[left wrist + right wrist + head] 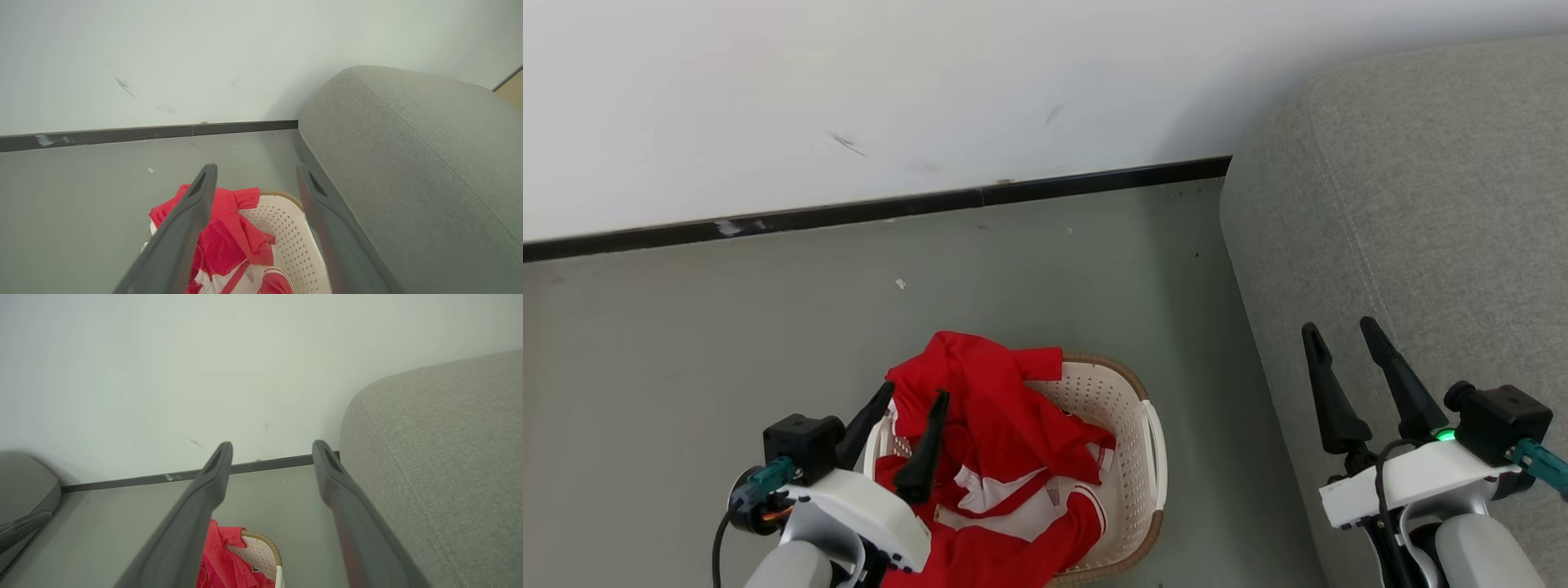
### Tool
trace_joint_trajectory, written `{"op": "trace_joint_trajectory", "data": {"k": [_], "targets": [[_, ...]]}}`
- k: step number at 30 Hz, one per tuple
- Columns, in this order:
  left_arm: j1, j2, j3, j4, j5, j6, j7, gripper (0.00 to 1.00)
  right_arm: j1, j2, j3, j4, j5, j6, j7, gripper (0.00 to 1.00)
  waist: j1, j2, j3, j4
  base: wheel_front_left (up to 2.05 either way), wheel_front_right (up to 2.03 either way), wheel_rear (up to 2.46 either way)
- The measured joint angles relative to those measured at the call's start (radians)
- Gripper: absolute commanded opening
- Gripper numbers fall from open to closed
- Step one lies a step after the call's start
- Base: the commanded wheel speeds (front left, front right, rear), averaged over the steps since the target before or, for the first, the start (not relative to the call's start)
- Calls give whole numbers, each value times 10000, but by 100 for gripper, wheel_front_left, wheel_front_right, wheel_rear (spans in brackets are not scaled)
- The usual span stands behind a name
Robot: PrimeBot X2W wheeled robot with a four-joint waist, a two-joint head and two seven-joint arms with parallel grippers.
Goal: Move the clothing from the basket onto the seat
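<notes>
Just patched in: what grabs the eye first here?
Red and white clothing heaped in the basket on the floor, low in the head view, the left gripper above it, jaws open. At the right stands the big grey seat, the right gripper over its edge, jaws open.

The left half of the basket (1123, 408) is blocked by heaped red clothing (996, 425), while bare floor (1209, 408) is left between it and the seat (1421, 204)
</notes>
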Motion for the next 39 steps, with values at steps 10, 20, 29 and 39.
{"op": "trace_joint_trajectory", "data": {"k": [10,20,29,39], "targets": [[-856,-63,-495,842,-8,-90,669,100,-562,27,-48,-401,-82,0,-2,100,0,0,891,-240,0,0,0],[-1681,-117,-600,1580,-192,-167,1066,100,-778,86,-157,-815,75,0,-4,100,0,0,1823,-516,0,0,0],[-2416,-194,-725,2326,-201,-174,1448,100,-1112,113,27,-1174,119,0,-4,100,0,0,2697,-794,0,0,0],[-3285,-219,-685,3191,-370,-178,1956,100,-1640,130,65,-1868,518,0,-15,100,-1,0,3665,-1128,0,0,0]]}}
